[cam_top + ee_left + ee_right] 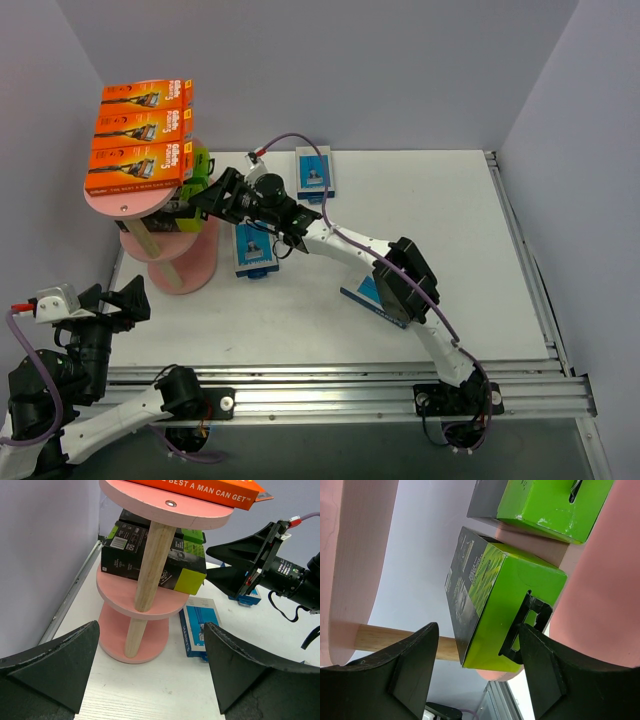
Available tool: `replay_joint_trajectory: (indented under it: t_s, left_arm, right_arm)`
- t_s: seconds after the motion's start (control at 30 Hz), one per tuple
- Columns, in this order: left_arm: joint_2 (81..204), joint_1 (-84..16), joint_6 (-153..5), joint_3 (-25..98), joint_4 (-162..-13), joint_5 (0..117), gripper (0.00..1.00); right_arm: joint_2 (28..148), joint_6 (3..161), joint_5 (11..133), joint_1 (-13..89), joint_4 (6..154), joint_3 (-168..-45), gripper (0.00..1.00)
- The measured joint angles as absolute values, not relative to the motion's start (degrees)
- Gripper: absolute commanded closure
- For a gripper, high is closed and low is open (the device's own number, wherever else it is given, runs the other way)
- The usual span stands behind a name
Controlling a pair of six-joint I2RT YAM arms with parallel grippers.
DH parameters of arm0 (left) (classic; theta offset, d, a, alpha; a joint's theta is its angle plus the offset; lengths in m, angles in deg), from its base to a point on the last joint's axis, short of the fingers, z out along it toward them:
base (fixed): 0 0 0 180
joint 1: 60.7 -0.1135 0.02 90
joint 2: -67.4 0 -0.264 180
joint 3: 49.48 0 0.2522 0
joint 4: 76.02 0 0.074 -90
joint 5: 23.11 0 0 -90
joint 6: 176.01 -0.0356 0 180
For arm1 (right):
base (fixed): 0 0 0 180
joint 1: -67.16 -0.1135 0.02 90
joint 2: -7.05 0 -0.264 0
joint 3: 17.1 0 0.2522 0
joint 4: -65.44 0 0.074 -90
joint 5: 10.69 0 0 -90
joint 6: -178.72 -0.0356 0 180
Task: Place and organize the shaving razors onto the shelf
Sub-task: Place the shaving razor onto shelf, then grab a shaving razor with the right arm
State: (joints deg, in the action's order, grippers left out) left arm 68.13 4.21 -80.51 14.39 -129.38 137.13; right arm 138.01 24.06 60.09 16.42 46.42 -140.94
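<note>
Logging shelf (190, 268): three orange razor packs (140, 125) on top board, two black-green packs (490, 595) on middle board, blue packs (255, 250) on table (450, 220). I see right claw (207, 564) apart at middle board and left claw (151, 630) apart.

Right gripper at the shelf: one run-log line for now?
right gripper: open, in front of black-green pack | pack: on shelf's middle board | left gripper: open, off shelf | blue packs: on table

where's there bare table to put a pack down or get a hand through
Bare: table right of the right arm, out to the rail; front strip, nearer than the blue pack. Crowded: shelf top, full of orange packs; middle tier, black packs plus right gripper.
</note>
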Motion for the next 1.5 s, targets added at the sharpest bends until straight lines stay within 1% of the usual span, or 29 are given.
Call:
replay_joint_trajectory:
  t_s: [0.23,0.53,0.73,0.97,1.03,1.13,1.27,1.4,1.5]
  left_arm:
    - [68.1,4.2,-80.5,14.4,-129.4,137.1,0.06]
    - [68.1,4.2,-80.5,14.4,-129.4,137.1,0.06]
    - [68.1,4.2,-80.5,14.4,-129.4,137.2,0.06]
    - [68.1,4.3,-80.5,14.4,-129.4,137.2,0.06]
    - [68.1,4.3,-80.5,14.4,-129.4,137.2,0.06]
    - [68.1,4.3,-80.5,14.4,-129.4,137.2,0.06]
    - [68.1,4.3,-80.7,14.3,-129.4,137.2,0.06]
    - [68.5,4.3,-80.8,14.3,-129.2,137.2,0.06]
    - [69.2,4.4,-81.2,14.1,-129.0,137.2,0.06]
  right_arm:
    - [137.5,24.0,59.8,16.4,45.7,-139.4,0.39]
    - [133.6,23.8,59.8,17.4,45.5,-132.6,0.37]
    - [127.1,23.9,59.8,19.7,44.6,-125.9,0.35]
    - [115.3,24.3,59.8,23.5,41.4,-111.7,0.33]
    - [112.0,24.9,60.1,24.5,41.3,-107.1,0.34]
    - [107.7,25.9,61.2,25.0,41.4,-99.7,0.38]
    - [103.7,25.0,62.7,24.7,39.2,-87.8,0.48]
    - [104.2,22.2,64.0,23.7,36.5,-79.8,0.52]
    - [106.4,20.6,65.0,21.9,34.7,-78.8,0.53]
